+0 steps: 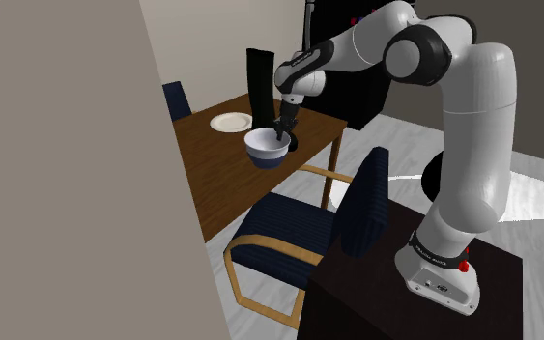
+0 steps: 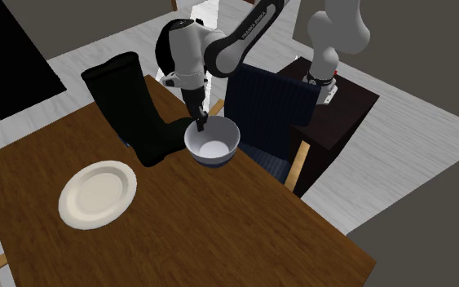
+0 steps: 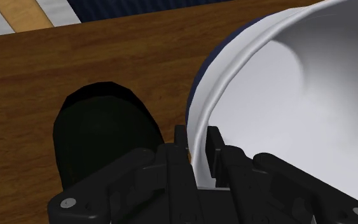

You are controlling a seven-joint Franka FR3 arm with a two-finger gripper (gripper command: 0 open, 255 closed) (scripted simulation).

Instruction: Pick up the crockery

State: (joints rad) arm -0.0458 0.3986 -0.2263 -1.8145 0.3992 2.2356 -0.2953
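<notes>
Bowl: the white bowl (image 2: 213, 143) with a dark blue outside sits at the centre of the second exterior view, near the edge of the brown table (image 2: 219, 236). It cannot be told whether it rests on the wood or hangs just above it.
Grip: the black gripper (image 2: 200, 124) pinches the bowl's rim, jaws narrow. In the wrist view one of its fingers (image 3: 214, 143) is inside the wall and the other outside.
Tilt risk: the hold is at a single spot on a thin rim, so the bowl's weight hangs to one side. On a lift it may pivot between the pads or slide out.
Boot: a tall black boot (image 2: 130, 106) stands just left of the bowl in the second exterior view, its toe touching or nearly so. A sideways swing could nudge or topple it.
Plate: a white plate (image 2: 98, 193) lies at lower left, well apart, so it is unlikely to be disturbed.
Chair: a dark blue chair (image 1: 299, 241) sits at the table's edge. A dropped bowl would likely land on it or roll off.
</notes>
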